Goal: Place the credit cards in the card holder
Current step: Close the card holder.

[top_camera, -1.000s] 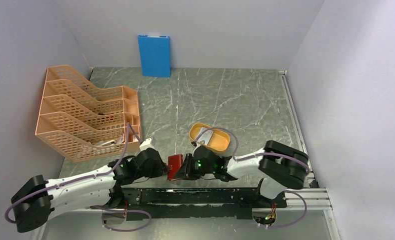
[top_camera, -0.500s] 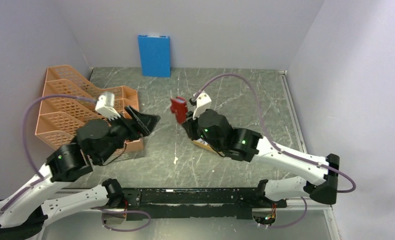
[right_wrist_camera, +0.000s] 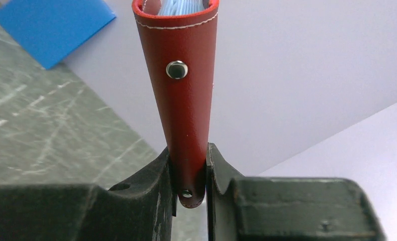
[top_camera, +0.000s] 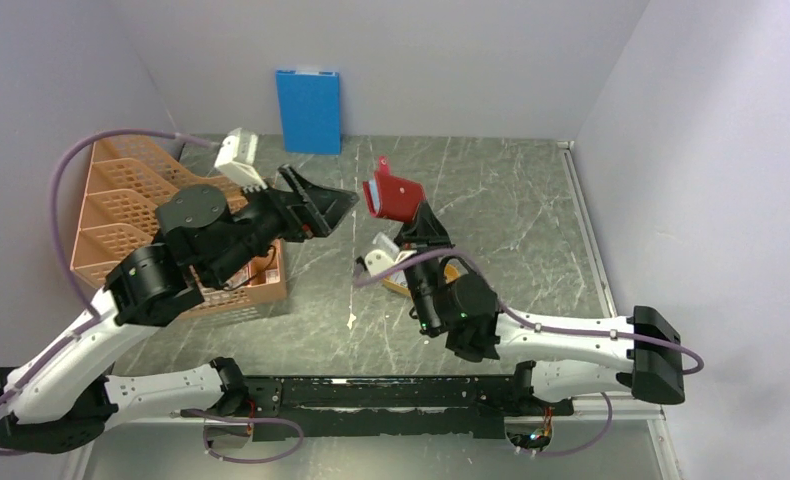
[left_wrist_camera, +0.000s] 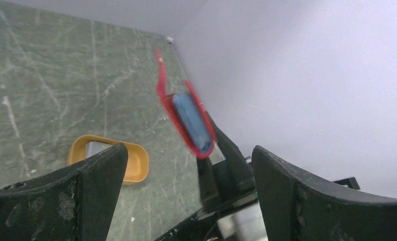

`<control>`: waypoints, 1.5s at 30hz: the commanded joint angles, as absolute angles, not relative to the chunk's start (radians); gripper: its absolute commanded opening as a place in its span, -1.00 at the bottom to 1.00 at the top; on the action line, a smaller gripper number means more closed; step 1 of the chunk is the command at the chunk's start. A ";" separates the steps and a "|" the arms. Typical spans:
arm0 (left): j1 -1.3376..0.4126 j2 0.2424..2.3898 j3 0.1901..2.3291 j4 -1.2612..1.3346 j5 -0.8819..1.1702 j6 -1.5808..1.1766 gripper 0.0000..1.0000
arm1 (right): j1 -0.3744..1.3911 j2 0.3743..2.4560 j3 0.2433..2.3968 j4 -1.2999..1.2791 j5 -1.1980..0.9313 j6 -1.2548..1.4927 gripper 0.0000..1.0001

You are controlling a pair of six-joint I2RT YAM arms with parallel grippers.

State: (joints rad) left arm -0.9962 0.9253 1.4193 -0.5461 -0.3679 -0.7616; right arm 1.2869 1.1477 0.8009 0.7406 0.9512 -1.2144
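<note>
Top view: the right gripper [top_camera: 416, 224] is pinching the card holder [top_camera: 395, 199] aloft by its lower end. The left gripper [top_camera: 341, 205] is gaping wide just beside it, not touching. Left wrist: the holder is hanging beyond the spread fingers [left_wrist_camera: 297, 201], with pale-blue plastic sleeves [left_wrist_camera: 190, 122] inside. Right wrist: both fingers are clamping its bottom edge, and the sleeves are showing at its far open end.

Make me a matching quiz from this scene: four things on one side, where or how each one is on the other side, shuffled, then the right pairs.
Things:
1. card holder
2. left pincer
3. oval tray
4. blue board

States:
A. stands against the back wall
B. lies on the table
C. open, holding nothing
D. clamped in the right pincer, up off the table

Pairs: 1-D, 2-C, 3-B, 4-A
</note>
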 commanded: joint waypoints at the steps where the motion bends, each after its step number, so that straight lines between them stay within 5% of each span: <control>1: -0.996 0.974 1.482 -0.472 -0.229 -0.758 0.94 | 1.344 1.139 0.721 1.258 0.899 -1.718 -1.00; 19: -0.996 1.112 1.481 -0.470 -0.082 -0.920 0.90 | 1.404 1.134 0.667 1.345 0.860 -1.861 -1.00; 32: -0.996 1.173 1.526 -0.489 -0.067 -0.960 0.11 | 1.417 1.162 0.680 1.353 0.866 -1.876 -1.00; 40: -0.996 1.151 1.497 -0.494 -0.083 -0.954 -0.89 | 1.420 1.149 0.688 1.302 0.909 -1.850 -1.00; 41: -0.996 1.143 1.493 -0.496 -0.102 -0.947 -0.90 | 1.423 1.145 0.698 1.250 0.941 -1.827 -0.96; 45: -0.996 1.088 1.475 -0.501 -0.185 -0.870 -0.90 | 1.453 1.111 0.762 0.798 1.078 -1.522 0.44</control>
State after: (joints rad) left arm -0.9966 1.1572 1.4815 -0.4934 -0.1078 -0.9623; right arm 1.4303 1.1618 0.6880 1.1572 0.9447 -1.7966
